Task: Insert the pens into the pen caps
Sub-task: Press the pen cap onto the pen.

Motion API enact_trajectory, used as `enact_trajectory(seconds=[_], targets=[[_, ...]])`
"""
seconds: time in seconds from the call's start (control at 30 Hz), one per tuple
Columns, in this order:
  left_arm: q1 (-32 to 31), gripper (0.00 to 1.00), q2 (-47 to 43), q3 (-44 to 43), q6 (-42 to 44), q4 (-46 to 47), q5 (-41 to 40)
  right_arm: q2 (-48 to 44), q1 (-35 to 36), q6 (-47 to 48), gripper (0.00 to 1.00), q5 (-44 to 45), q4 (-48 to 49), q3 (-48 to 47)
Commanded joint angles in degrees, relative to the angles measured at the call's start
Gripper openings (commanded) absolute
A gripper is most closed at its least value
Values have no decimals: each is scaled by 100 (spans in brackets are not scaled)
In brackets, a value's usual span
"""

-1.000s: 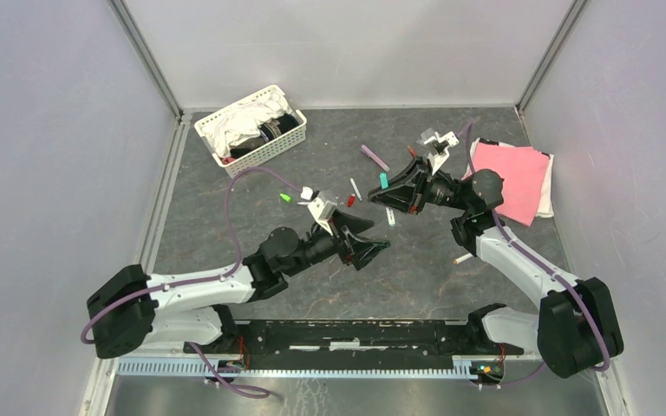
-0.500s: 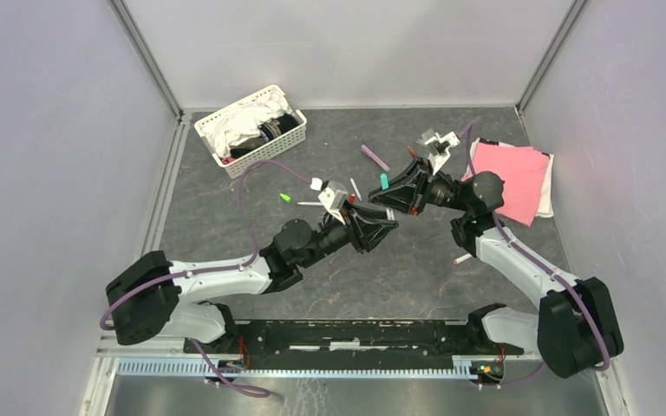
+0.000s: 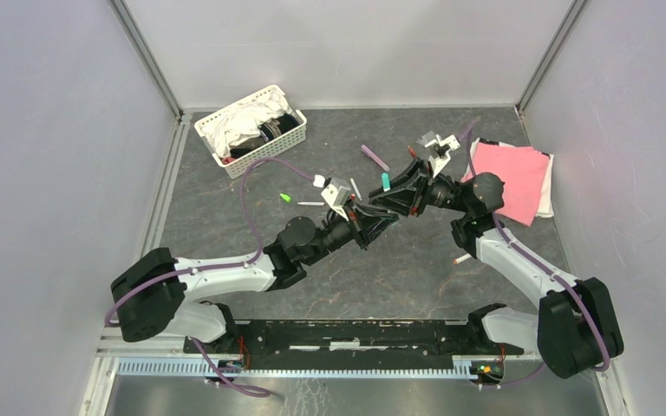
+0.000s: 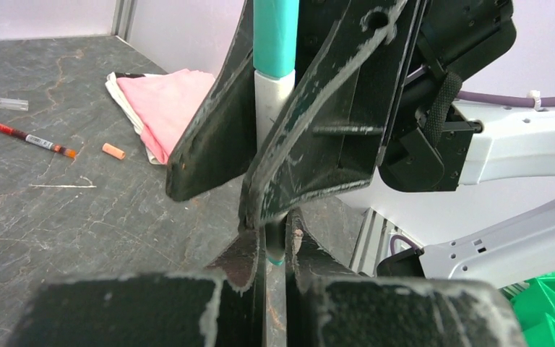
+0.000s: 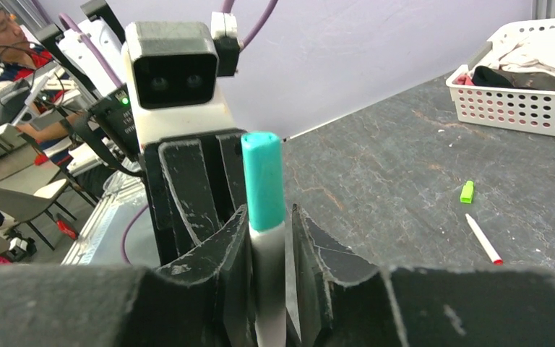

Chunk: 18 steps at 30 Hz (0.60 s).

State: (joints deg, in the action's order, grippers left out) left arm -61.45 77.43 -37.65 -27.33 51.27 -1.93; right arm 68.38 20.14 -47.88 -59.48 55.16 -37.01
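A white-barrelled pen (image 5: 268,253) with a teal cap (image 5: 263,181) on its end stands between the fingers of my right gripper (image 5: 269,224). A thin gap shows between the barrel and one finger. My left gripper (image 4: 276,246) is shut on the same pen's other end, where a teal ring shows on its dark tip (image 4: 275,253). In the top view both grippers meet nose to nose at mid table, the left gripper (image 3: 376,218) just below the right gripper (image 3: 383,206), and the pen's teal end shows above the right gripper's fingers. Loose on the table lie a purple pen (image 3: 375,157) and a green cap (image 3: 285,198).
A white basket of cloths (image 3: 251,130) stands at the back left. A pink cloth (image 3: 509,178) lies at the back right, with a red pen (image 4: 25,135) and an orange cap (image 4: 113,151) near it. A red-tipped white pen (image 5: 483,238) lies by the green cap.
My left gripper has moved up and right to the right gripper and shut on the pen's free end. The right jaws have eased apart slightly around the barrel.
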Motion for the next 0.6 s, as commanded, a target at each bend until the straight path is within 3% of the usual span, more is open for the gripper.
enact_trajectory(seconds=[0.0,0.17,0.37,0.57], targets=[[63,2,-221,-45,98,305,-210,-115,33,418,34,-162,-211,70],[87,2,-236,-43,31,361,-219,-158,27,618,39,-231,-354,72],[89,2,-193,-56,-17,410,-175,-158,33,621,34,-228,-389,44],[98,2,-214,-72,-18,450,-252,-185,29,794,39,-247,-557,98]])
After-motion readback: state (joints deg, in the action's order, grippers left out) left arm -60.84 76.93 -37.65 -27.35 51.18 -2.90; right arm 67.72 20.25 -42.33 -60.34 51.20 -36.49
